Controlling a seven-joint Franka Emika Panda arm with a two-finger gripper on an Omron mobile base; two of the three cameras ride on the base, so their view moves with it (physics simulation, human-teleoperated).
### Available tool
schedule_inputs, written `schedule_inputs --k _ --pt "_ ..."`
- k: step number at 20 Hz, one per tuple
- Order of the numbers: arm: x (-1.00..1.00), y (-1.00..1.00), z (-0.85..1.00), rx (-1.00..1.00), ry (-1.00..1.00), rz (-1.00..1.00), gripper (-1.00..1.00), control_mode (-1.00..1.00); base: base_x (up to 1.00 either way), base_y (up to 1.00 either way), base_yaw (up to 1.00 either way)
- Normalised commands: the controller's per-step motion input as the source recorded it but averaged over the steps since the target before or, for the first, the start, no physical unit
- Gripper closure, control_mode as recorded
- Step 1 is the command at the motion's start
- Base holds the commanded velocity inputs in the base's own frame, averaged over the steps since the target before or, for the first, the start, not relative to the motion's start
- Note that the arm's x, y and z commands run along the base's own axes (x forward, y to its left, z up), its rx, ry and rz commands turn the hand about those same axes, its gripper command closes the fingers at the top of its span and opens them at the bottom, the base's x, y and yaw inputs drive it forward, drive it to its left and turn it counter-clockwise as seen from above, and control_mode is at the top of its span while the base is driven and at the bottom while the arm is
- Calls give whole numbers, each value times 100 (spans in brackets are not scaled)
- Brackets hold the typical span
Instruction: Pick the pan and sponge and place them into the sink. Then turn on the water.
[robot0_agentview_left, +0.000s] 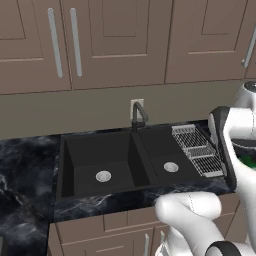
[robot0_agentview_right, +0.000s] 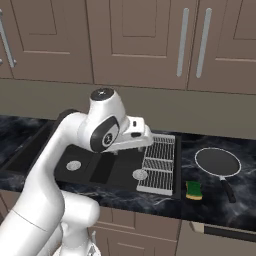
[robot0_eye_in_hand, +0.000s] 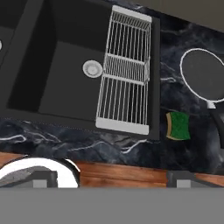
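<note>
The pan (robot0_agentview_right: 217, 162) lies flat on the dark marble counter right of the sink (robot0_agentview_right: 107, 172), its black handle pointing toward the counter's front. The sponge (robot0_agentview_right: 193, 190), yellow with a green top, lies near the counter edge between the wire rack and the pan. In the hand view the pan (robot0_eye_in_hand: 203, 74) is at the upper right and the sponge (robot0_eye_in_hand: 177, 126) below it. My gripper (robot0_eye_in_hand: 111, 181) is open with nothing between its fingertips, hovering above the counter's front edge by the sink's (robot0_eye_in_hand: 65, 87) right basin. No water runs from the faucet (robot0_agentview_left: 139, 116).
A wire dish rack (robot0_agentview_right: 159, 162) lies over the right side of the right basin, between the sink and the sponge. Wall cabinets (robot0_agentview_left: 115, 40) hang above the counter. Dark marble counter (robot0_agentview_left: 25, 165) stretches left of the sink. My own arm blocks the right side of the left base view.
</note>
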Motion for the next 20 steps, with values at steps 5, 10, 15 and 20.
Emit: schedule_inputs --k 5,10,15,20 --pt "0 -79 0 -27 0 0 -100 -100 0 0 0" --pt "0 -93 0 -5 0 0 -100 -100 0 0 0" --pt "3 -93 -9 12 11 -1 -100 -100 0 0 0" --pt "32 -76 -27 11 17 -1 -100 -100 0 0 0"
